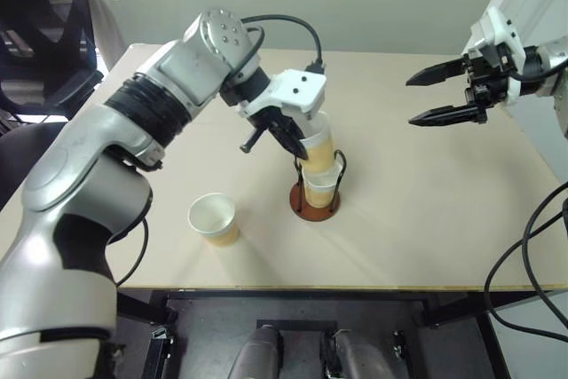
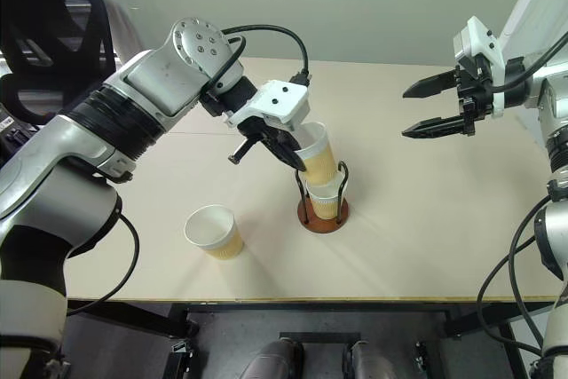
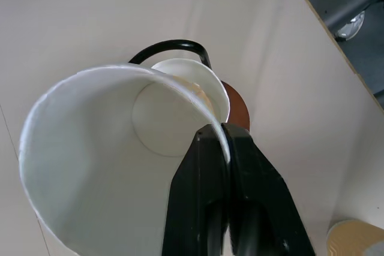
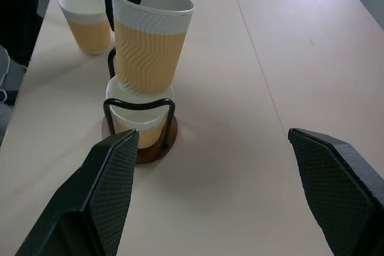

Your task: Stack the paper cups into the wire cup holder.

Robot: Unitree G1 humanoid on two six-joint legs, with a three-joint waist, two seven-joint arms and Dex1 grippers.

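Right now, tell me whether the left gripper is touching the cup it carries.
Touching. In the left wrist view the left gripper pinches the rim of the raised cup, one finger inside, one outside.

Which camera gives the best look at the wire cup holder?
The right wrist view: the wire cup holder shows side-on, with its front loop, brown base and the cup seated inside. The eye views show it from above, partly behind the held cup. The left wrist view catches one loop and a sliver of base.
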